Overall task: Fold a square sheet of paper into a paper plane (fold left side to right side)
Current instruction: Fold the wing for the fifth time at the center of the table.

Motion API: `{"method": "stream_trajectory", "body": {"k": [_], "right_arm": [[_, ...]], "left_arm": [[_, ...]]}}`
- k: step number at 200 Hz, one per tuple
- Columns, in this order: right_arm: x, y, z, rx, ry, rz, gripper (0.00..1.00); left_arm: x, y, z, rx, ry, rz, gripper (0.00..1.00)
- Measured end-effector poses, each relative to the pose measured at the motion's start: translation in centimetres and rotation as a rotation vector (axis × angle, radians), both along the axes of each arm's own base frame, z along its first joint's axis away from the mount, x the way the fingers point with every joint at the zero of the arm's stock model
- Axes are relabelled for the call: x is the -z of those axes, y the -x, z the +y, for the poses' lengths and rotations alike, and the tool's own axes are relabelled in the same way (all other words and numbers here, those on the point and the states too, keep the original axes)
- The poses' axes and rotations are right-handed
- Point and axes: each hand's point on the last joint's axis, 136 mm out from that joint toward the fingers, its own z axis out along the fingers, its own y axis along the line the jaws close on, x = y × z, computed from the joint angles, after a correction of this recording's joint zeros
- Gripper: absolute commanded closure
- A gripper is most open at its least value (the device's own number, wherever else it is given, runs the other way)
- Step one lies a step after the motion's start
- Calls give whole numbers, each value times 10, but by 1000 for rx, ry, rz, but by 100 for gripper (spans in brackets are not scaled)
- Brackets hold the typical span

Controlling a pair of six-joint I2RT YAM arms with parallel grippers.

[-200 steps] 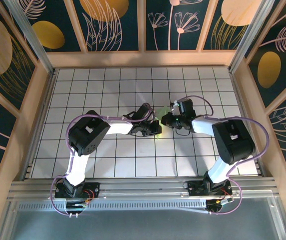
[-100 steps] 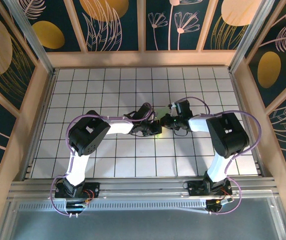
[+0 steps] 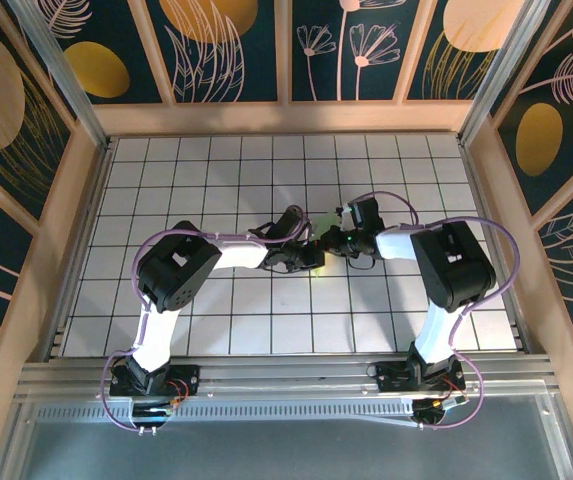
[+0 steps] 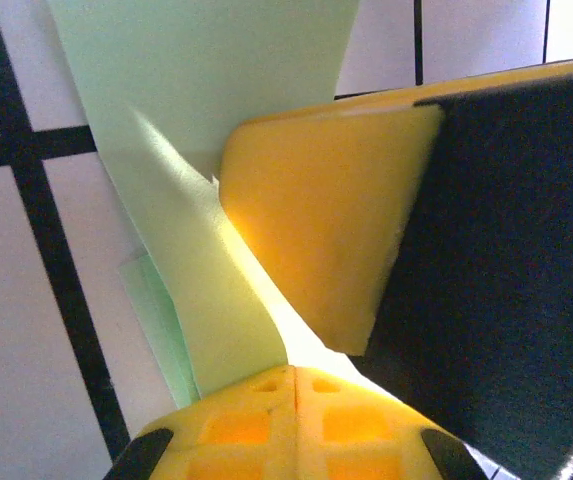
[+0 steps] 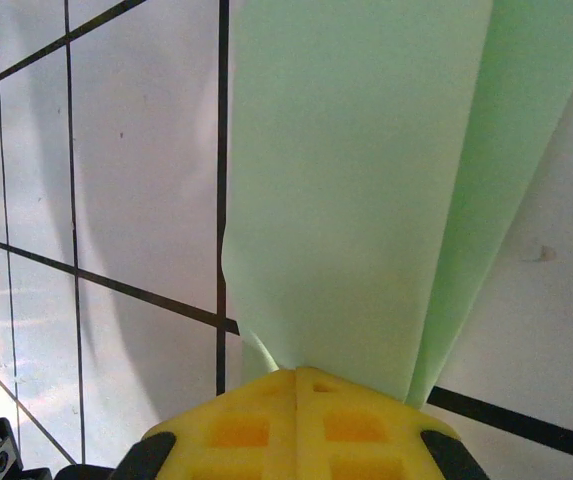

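**Pale green paper [image 5: 346, 180] pinched from both ends, centre of top view**
Paper is folded into a narrow strip with lengthwise creases and overlapping layers. Right gripper [image 5: 296, 372] fingers are closed together, and the paper emerges from their seam at lower frame. Left gripper [image 4: 296, 372] is likewise clamped on the paper's narrow end. A yellow finger of the other gripper touches the paper mid-frame.

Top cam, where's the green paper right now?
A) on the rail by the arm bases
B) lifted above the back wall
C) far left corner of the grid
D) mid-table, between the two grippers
D: in the top view the green paper sits at the middle of the white grid table, with the left gripper and the right gripper closing in on it from either side.
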Motion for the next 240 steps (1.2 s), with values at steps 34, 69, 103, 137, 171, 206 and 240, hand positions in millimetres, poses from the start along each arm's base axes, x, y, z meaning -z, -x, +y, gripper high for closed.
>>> {"method": "stream_trajectory", "body": {"k": [34,69,103,137,171,206,240], "right_arm": [[0,-4,-1,-10,-3,6,100],[0,-12,-5,-1,-3,2,100],[0,-25,-16,24,7,-14,100],[0,-28,-18,18,-2,-3,100],[0,-34,-18,6,-12,4,100],[0,-38,-18,3,-21,25,100],[0,-45,-20,6,-31,36,100]], "left_arm": [[0,-2,0,-6,-3,-8,100],[0,-3,1,-12,-7,-13,100],[0,-3,1,-12,-7,-14,100],[0,-4,1,-15,-9,-17,100],[0,-6,1,-19,-8,-24,100],[0,-8,1,-27,-12,-33,100],[0,-10,1,-33,-15,-41,100]]}}
